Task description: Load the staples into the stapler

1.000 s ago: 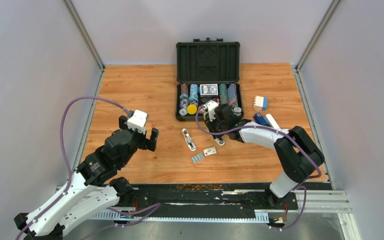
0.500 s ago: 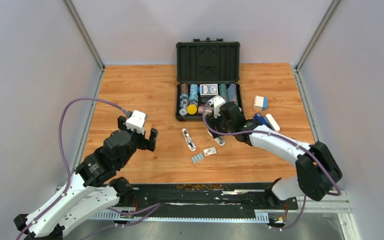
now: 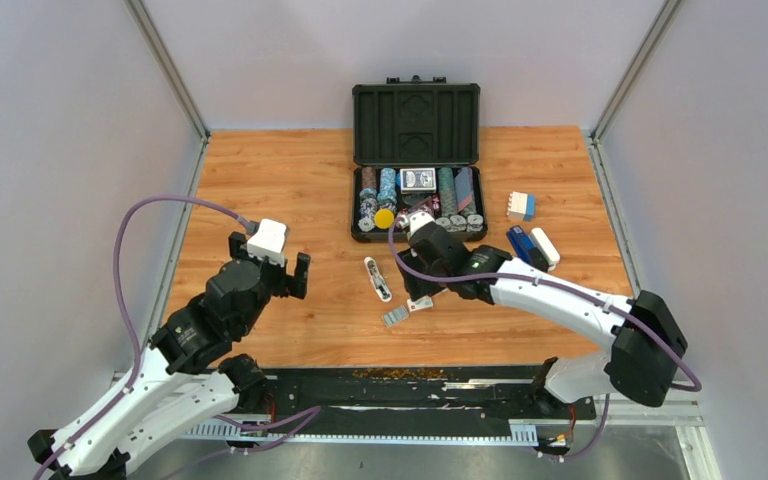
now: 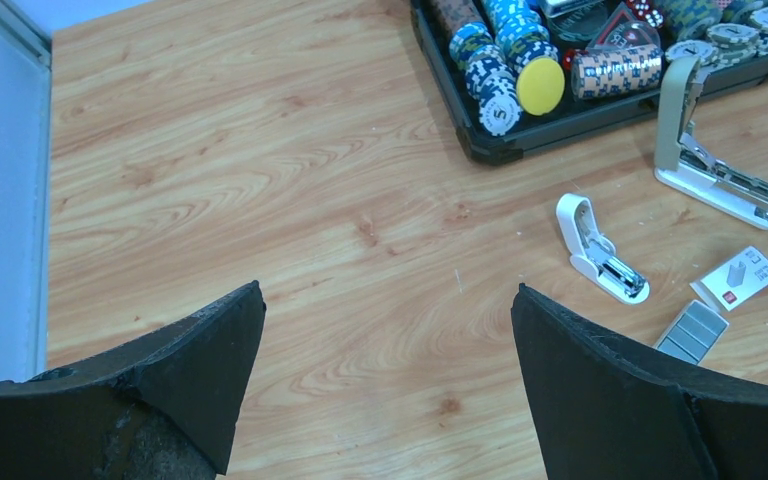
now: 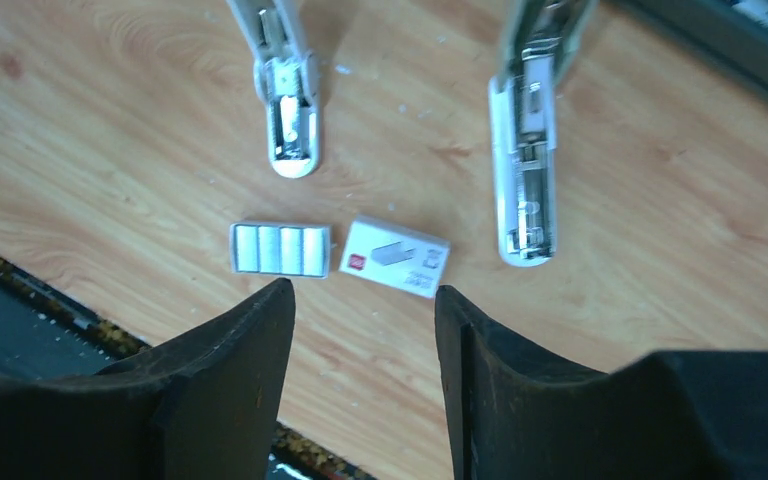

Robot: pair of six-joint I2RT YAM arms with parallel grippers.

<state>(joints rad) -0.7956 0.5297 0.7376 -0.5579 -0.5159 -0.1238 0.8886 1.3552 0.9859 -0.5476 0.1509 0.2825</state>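
Observation:
The stapler (image 5: 526, 170), slim grey-olive with a pale base, lies hinged open on the wood; its lid stands up in the left wrist view (image 4: 720, 185). The staples (image 5: 281, 249) are silvery strips in a small white tray, also seen from the left wrist (image 4: 693, 329). Their white sleeve (image 5: 396, 258) lies right beside them. My right gripper (image 5: 360, 295) hovers open just above the tray and sleeve, holding nothing. In the top view it (image 3: 417, 293) hides most of the stapler. My left gripper (image 4: 385, 300) hangs wide open over bare wood at the left (image 3: 269, 260).
A small white stapler (image 3: 377, 278) lies open left of the grey one. A black case of poker chips (image 3: 416, 125) stands open at the back. At the right are a dark blue stapler (image 3: 521, 242) and a white-and-blue box (image 3: 521, 206).
My right gripper has swung from beside the chip case toward the near edge, over the stapler to the staples, and its jaws have widened. The left arm has barely shifted.

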